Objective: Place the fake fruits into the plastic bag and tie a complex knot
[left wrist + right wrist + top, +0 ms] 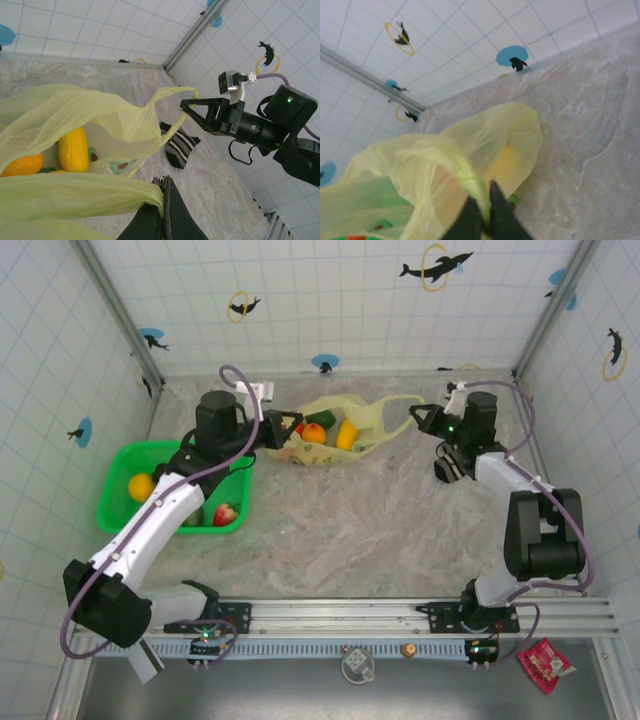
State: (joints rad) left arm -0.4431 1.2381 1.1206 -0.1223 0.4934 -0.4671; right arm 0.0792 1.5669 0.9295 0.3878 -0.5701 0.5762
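While the left gripper (292, 426) and right gripper (416, 418) each clamp its film, the plastic bag (330, 452) stretches between them.
Fake fruits (315, 432) sit inside it, at the far side of the table (400, 525).

A robot lab cell: gridded white walls (330, 310) with dolphin stickers (436, 265), aluminium posts (548, 305), and a mounting rail (350, 615) edging a marble-look table (380, 530).

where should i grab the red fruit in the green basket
Probably across its rounded middle, coming straight down from above: the red fruit lies low in the near right corner of the green basket, whose walls block a sideways approach.
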